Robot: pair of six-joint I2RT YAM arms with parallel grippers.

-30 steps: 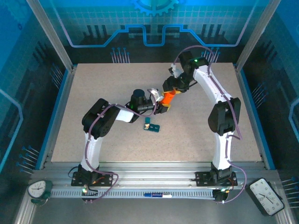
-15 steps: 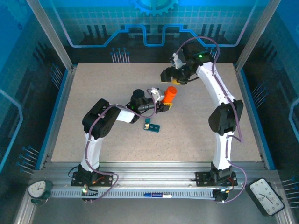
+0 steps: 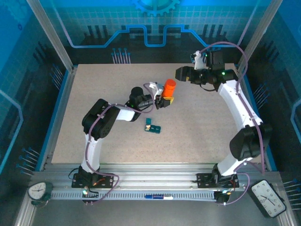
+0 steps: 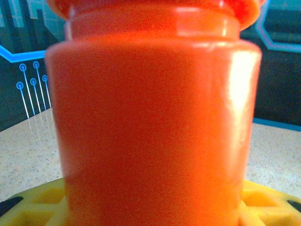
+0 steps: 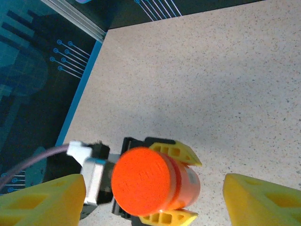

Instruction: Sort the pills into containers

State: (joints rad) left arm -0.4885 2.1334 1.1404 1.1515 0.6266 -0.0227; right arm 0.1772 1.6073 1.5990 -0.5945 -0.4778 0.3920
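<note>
Retreating rightward, your right gripper [image 3: 180, 73] is standing open, clear of the orange bottle [image 3: 170, 87]; your left gripper [image 3: 165, 100] is clamping its base. Keep it upright while regripping the cap.

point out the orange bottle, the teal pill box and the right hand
orange bottle [image 3: 170, 85]: top external view, its top
teal pill box [image 3: 153, 126]: top external view, its middle
right hand [image 3: 179, 73]: top external view, between fingertips

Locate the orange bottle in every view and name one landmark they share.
Top external: orange bottle upright, just above picture centre, gripped by the left gripper.
Left wrist: orange bottle close up, dead centre.
Right wrist: orange bottle at bottom centre, its cap seen from above.
Shared landmark: the yellow fingers clamped on the bottle's lower part.
</note>
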